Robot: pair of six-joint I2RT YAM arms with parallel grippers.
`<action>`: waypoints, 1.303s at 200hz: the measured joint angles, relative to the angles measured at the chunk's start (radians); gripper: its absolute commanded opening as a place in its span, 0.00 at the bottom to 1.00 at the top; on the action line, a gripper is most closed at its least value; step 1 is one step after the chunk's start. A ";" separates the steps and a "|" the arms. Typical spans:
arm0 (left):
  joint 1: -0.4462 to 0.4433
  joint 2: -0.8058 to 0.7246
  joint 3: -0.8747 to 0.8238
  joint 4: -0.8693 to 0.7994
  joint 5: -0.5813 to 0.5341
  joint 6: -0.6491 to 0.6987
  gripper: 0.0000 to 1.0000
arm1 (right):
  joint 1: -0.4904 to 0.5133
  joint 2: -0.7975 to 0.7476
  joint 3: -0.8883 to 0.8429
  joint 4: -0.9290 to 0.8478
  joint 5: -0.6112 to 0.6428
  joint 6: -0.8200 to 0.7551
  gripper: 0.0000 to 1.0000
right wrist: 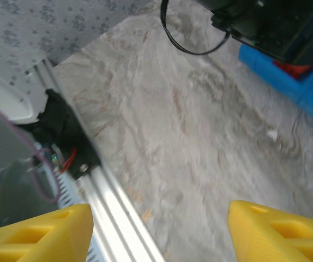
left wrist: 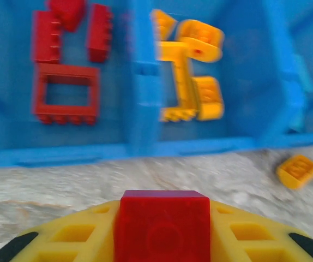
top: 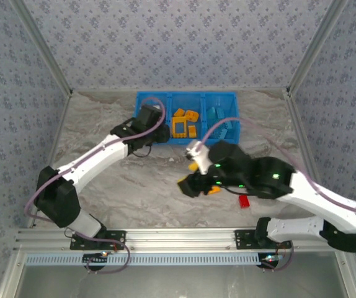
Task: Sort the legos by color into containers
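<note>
My left gripper point(left wrist: 164, 221) is shut on a red lego point(left wrist: 164, 229), held just in front of the blue bin point(left wrist: 145, 150). In the left wrist view the left container holds red legos, among them an open frame point(left wrist: 65, 94), and the middle container holds yellow legos point(left wrist: 192, 76). Seen from above, my left gripper point(top: 149, 124) hangs at the bin's point(top: 142, 97) front left, and teal legos point(top: 219, 121) lie in the right container. My right gripper point(top: 198, 186) hovers open over the table, with nothing between its fingers point(right wrist: 42, 234). A loose yellow lego point(left wrist: 298, 171) and a red lego point(top: 244, 200) lie on the table.
The aluminium rail point(right wrist: 118, 218) along the near table edge lies nearer the front than my right gripper. Patterned walls close in the table at the left, right and back. Bare marbled tabletop point(top: 122, 186) stretches in front of the bin on the left.
</note>
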 measured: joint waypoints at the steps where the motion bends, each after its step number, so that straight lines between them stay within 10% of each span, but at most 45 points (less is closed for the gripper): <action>1: 0.003 0.001 0.000 -0.002 0.000 0.001 0.39 | 0.002 0.003 -0.001 0.004 0.004 -0.001 0.69; 47: 0.148 0.209 0.194 -0.076 -0.010 0.062 0.39 | -0.024 0.151 -0.021 0.230 0.167 -0.018 0.70; 166: 0.182 0.746 0.766 -0.187 -0.083 0.108 0.40 | -0.238 0.238 -0.066 0.460 0.175 0.058 0.72; 261: 0.196 0.792 0.769 -0.239 -0.045 0.081 0.60 | -0.256 0.264 -0.066 0.462 0.150 0.078 0.74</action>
